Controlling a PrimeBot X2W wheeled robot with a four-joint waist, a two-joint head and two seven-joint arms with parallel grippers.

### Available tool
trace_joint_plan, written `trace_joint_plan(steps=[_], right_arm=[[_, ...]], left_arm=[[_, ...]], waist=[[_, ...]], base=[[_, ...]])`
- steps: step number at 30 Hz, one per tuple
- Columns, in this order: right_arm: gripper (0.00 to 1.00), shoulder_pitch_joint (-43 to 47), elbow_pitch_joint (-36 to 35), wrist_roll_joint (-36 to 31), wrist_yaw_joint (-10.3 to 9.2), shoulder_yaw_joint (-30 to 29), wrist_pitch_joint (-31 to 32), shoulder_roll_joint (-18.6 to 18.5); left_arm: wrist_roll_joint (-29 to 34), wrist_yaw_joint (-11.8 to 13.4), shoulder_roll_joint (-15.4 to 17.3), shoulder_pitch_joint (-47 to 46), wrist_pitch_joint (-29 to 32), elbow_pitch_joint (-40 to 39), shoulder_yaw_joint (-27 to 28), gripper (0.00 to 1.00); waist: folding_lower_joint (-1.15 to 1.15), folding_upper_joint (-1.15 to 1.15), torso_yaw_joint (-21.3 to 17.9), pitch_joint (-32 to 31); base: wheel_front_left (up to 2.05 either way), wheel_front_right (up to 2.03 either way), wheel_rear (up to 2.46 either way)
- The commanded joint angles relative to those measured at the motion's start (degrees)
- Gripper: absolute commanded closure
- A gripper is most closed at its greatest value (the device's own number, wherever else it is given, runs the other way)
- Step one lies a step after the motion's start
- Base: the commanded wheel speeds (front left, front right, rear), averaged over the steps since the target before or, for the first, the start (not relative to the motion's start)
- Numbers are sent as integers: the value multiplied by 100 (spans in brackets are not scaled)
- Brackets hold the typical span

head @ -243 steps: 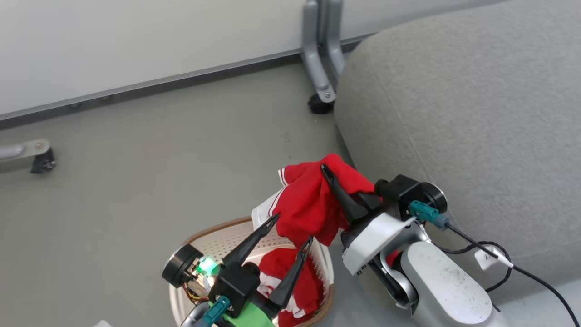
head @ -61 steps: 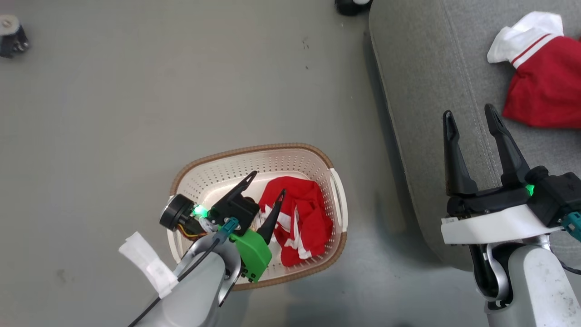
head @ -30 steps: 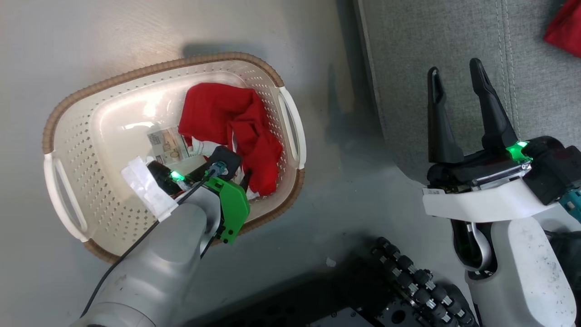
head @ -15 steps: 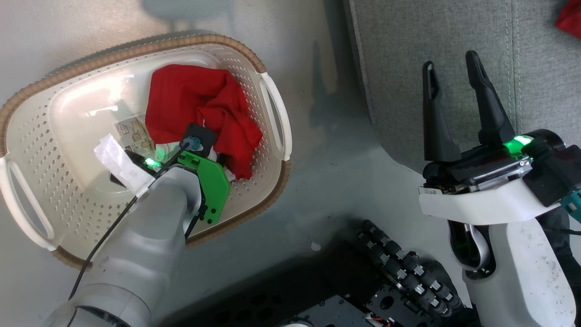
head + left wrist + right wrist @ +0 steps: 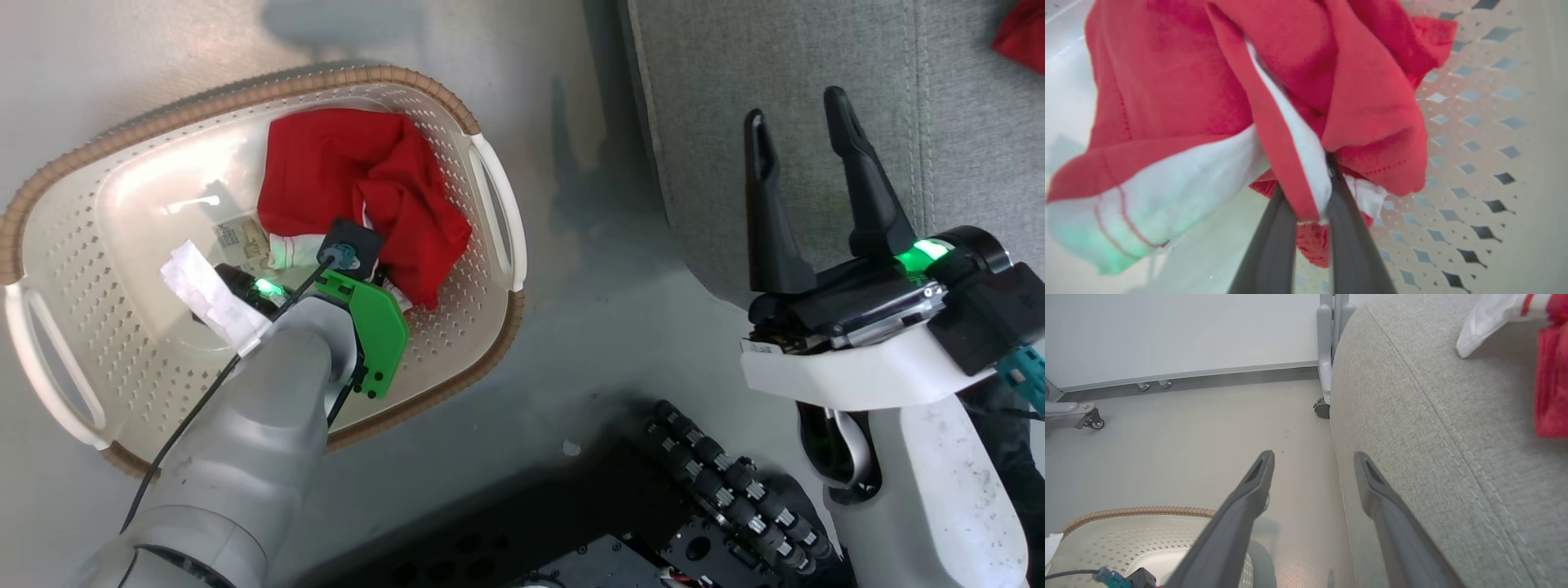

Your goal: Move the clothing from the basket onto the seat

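The left gripper (image 5: 1310, 192) is inside the basket (image 5: 269, 86), with its fingers (image 5: 1349, 245) closed on a fold of the red clothing (image 5: 1208, 81). A white stripe is pinched between them, and the rest of the cloth bunches beyond the fingertips. The right gripper (image 5: 796, 106) is empty, its fingers parted and straddling the edge of the seat (image 5: 735, 65). A second red garment (image 5: 1551, 388) lies on the seat well beyond them, to their right.

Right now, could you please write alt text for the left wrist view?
Close up, the left gripper is shut on a fold of red clothing with white trim. The pale, perforated wall of the basket lies behind it, to the right.
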Motion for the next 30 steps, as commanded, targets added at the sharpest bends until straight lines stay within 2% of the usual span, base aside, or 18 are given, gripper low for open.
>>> trace_joint_plan(steps=[1, 15, 24, 30], right_arm=[[0, -90, 45, -72, -2, 26, -16, -2], [0, 65, 435, -363, -1, 30, 38, -7], [0, 351, 588, -506, -2, -17, 277, -8], [0, 576, 562, -554, -2, -77, 435, -15]], left_arm=[[-29, -18, 44, 73, -67, 21, -25, 100], [-294, -51, -30, 719, -718, -227, -305, 100], [-723, -51, -30, 1213, -954, -747, -340, 100], [-771, 50, -31, 1452, -1001, -1162, -325, 100]], waist=[[0, 0, 86, -168], [0, 0, 582, -1474], [0, 0, 867, -2404], [0, 0, 1064, -2928]], base=[[0, 0, 0], [0, 0, 0], [0, 0, 0], [0, 0, 0]])
